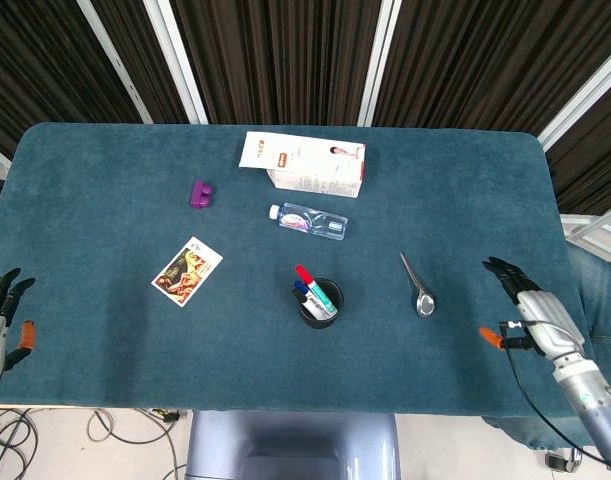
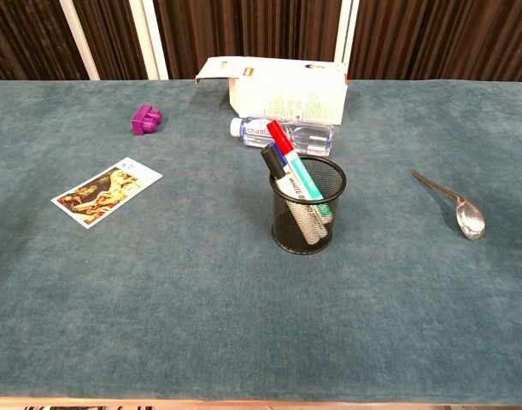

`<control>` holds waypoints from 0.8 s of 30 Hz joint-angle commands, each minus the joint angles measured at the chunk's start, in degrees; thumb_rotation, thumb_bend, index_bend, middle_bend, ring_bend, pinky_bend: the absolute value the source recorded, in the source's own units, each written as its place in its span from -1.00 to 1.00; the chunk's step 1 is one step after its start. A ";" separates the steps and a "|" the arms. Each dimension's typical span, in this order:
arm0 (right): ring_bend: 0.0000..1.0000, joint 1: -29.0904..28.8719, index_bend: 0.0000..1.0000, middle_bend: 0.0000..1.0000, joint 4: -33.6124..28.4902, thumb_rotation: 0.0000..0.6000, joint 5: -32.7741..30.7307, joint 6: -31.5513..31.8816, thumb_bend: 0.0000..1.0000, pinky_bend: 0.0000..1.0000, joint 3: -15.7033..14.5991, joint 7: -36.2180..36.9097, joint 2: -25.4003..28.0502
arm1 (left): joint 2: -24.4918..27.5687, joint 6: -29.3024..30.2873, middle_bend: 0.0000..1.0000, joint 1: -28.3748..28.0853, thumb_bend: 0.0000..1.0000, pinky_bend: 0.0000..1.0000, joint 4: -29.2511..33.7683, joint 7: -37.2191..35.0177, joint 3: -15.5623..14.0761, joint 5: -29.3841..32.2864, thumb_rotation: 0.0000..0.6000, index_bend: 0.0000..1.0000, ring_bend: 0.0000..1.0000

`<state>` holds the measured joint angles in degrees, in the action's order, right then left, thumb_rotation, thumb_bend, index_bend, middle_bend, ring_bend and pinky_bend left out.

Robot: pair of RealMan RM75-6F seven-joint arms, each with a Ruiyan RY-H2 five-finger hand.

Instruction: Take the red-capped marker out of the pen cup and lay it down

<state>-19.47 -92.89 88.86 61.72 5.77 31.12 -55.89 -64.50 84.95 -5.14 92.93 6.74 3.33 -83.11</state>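
Leaning red-capped marker (image 2: 278, 134) | round wire-mesh pen cup (image 2: 308, 205) | both hands' fingers spread, empty

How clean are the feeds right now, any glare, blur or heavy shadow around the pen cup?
Head view: even light, sharp, no glare; the pen cup is small, and the right hand shows at the table edge. Chest view: crisp and closer, the red-capped marker reads clearly above the rim, with only a soft shadow at the cup's base; neither hand appears.
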 commanded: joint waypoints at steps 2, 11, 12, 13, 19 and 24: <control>-1.00 -12.48 -0.82 -1.00 0.04 1.00 5.31 -14.14 -0.30 -0.64 0.50 16.15 3.57 | 0.04 -0.11 -0.89 -0.01 0.08 -0.82 0.09 0.08 0.02 0.16 1.00 -0.71 -0.81; -1.00 -22.20 -0.48 -1.00 3.45 1.00 0.04 -23.67 -0.47 -0.64 3.82 22.35 -2.06 | 0.32 -0.39 -0.89 0.00 0.08 -0.82 0.34 -0.31 0.18 0.76 1.00 -0.71 -0.81; -1.00 -23.03 -0.43 -1.00 4.19 1.00 -0.68 -24.52 -0.47 -0.64 4.19 22.00 -2.81 | 0.34 -0.42 -0.89 0.00 0.08 -0.82 0.38 -0.34 0.18 0.81 1.00 -0.71 -0.81; -1.00 -24.11 -0.40 -1.00 5.20 1.00 -1.84 -25.67 -0.47 -0.64 4.70 21.02 -3.87 | 0.38 -0.45 -0.89 0.00 0.08 -0.82 0.44 -0.37 0.20 0.87 1.00 -0.71 -0.81; -1.00 -28.09 -0.24 -1.00 6.57 1.00 -8.96 -30.13 -0.41 -0.64 6.92 16.38 -8.01 | 0.52 -0.69 -0.89 0.01 0.08 -0.82 0.58 -0.56 0.22 1.21 1.00 -0.71 -0.81; -1.00 -31.12 -0.24 -1.00 6.61 1.00 -13.04 -34.22 -0.33 -0.64 7.55 13.55 -10.44 | 0.62 -0.80 -0.89 0.01 0.08 -0.82 0.69 -0.68 0.20 1.30 1.00 -0.71 -0.81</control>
<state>-49.40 -86.48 77.02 28.82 12.86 45.90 -65.22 -63.89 84.16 -5.13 93.62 6.08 3.53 -81.82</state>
